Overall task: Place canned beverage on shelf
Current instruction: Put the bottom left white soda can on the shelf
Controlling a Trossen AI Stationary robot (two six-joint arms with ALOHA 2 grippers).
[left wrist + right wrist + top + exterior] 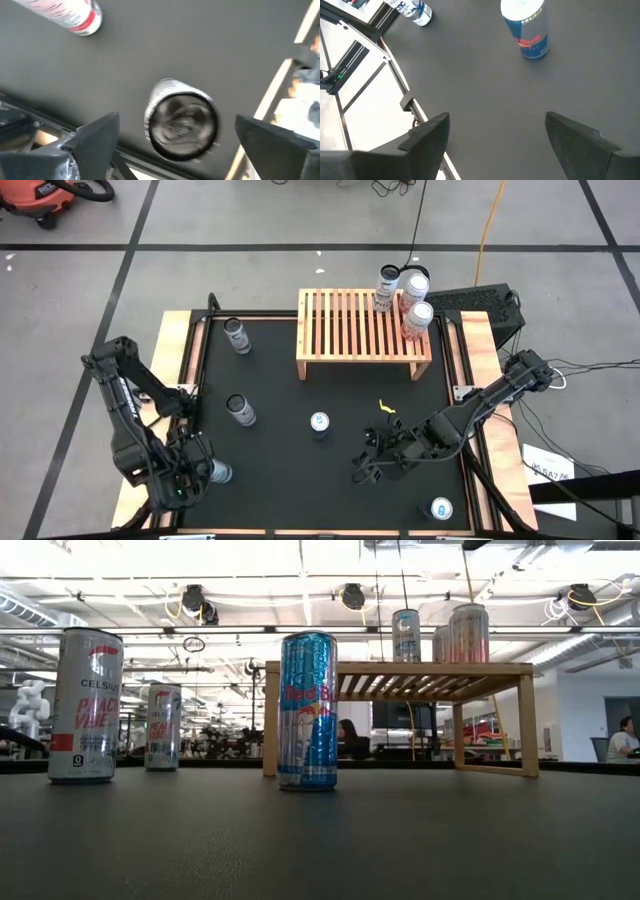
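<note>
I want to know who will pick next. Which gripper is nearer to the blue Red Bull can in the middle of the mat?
Right. The right gripper is just beside the blue Red Bull can; the left gripper is at the mat's near-left corner.

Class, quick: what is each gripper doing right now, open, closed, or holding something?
Left gripper: open, holding nothing, above an upright can near the table's front-left corner.
Right gripper: open, empty, over bare table.

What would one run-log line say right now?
left pincer: open above can | right pincer: open, empty | shelf: three cans
</note>
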